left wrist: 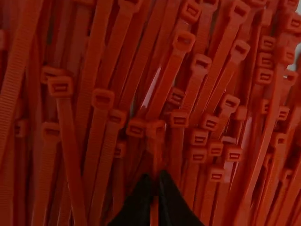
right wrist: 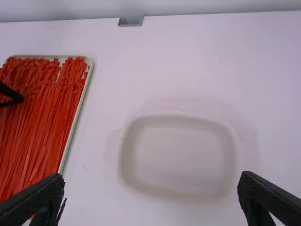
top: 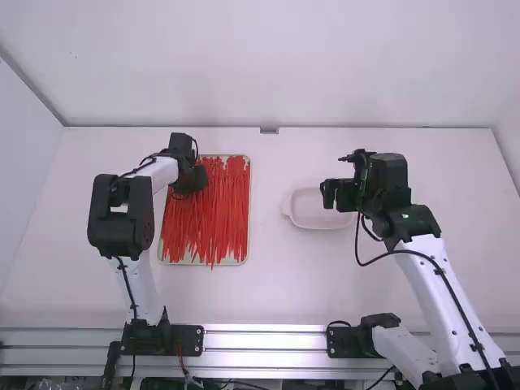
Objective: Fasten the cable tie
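Observation:
A heap of red cable ties (top: 213, 218) lies on a pale green tray (top: 245, 244) left of the middle. My left gripper (top: 190, 179) is down in the far part of the heap. In the left wrist view its gripper (left wrist: 154, 195) is shut on the strap of one red cable tie (left wrist: 154, 150), with the other ties (left wrist: 94, 94) packed all around it. My right gripper (top: 335, 195) hangs open above a white dish (top: 313, 210); its fingers (right wrist: 33, 200) stand wide apart with nothing between them.
The white dish (right wrist: 176, 155) sits right of the tray (right wrist: 77, 117) with bare table between them. A small grey bracket (right wrist: 130, 21) marks the table's far edge. White walls close in the table on three sides.

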Controlling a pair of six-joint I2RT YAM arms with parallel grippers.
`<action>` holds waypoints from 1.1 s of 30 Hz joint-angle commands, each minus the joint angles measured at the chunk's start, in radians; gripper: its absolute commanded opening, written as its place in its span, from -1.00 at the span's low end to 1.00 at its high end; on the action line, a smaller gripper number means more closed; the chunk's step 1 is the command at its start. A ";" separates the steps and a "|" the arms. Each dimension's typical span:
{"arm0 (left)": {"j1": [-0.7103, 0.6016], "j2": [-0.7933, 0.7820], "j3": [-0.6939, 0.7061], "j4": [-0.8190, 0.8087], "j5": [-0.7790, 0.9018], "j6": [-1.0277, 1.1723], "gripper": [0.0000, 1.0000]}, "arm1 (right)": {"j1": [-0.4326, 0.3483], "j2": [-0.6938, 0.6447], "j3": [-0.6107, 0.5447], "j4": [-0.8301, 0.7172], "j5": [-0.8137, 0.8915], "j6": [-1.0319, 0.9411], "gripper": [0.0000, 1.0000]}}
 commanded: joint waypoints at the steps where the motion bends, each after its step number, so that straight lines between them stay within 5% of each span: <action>1: 0.002 0.013 0.020 -0.005 -0.010 -0.006 -0.95 | 0.003 0.005 0.037 0.003 -0.003 0.000 0.96; 11: 0.002 0.013 0.020 -0.005 -0.010 -0.003 -0.90 | 0.003 0.005 0.037 0.003 -0.003 0.001 0.97; 13: 0.002 0.013 0.020 -0.007 -0.010 -0.004 -0.49 | 0.003 0.005 0.037 0.003 -0.003 0.000 0.97; 17: 0.002 0.013 0.020 -0.009 -0.010 -0.005 -0.31 | 0.003 0.005 0.037 0.003 -0.003 0.000 0.96; 33: 0.002 0.013 0.047 -0.050 -0.010 -0.014 -0.47 | 0.003 0.005 0.037 0.003 -0.003 0.000 0.96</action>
